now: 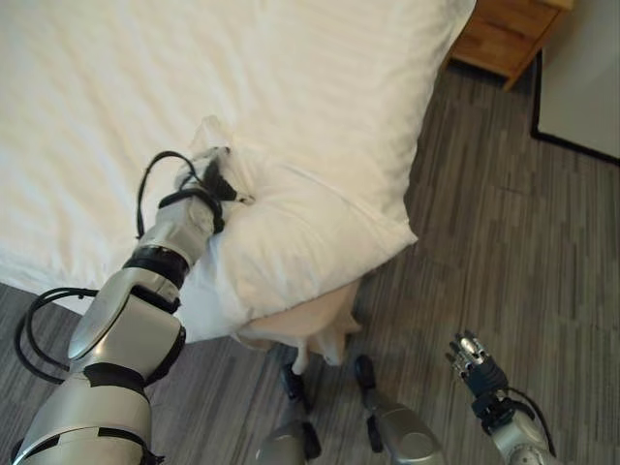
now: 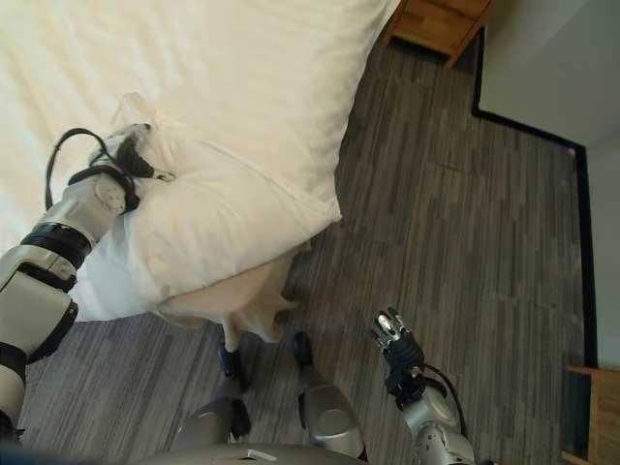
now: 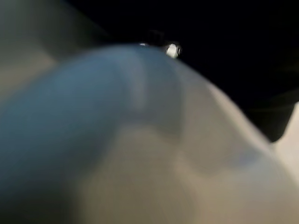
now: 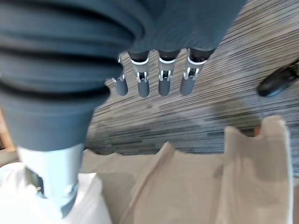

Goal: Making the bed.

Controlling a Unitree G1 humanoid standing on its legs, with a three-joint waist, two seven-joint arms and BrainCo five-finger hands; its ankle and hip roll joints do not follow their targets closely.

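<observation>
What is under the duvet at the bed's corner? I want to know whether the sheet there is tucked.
Under the duvet a beige sheet hangs off the bed corner, loose. Further in, the duvet covers it. The left hand is on the duvet.

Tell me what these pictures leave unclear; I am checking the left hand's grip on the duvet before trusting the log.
- Left hand: its fingers sink into the duvet in both eye views, so the grip cannot be read.
- Left wrist view: white cloth pressed close against the camera blurs everything.
- Bed: cut off by the eye views' top and left edges.
- Wooden furniture: cropped at the corner.
- Right hand: hangs over the floor, holding nothing.
</observation>
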